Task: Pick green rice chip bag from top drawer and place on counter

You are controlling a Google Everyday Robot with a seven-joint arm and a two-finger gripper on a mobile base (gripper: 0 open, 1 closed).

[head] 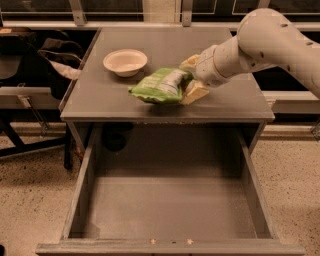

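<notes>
Dim room with dark windows behind.
Speckled beige floor on both sides; black panes split by pale mullions; dark furniture heaped at left; pale ledge at right. Gripper right of centre, in the upper third.
</notes>
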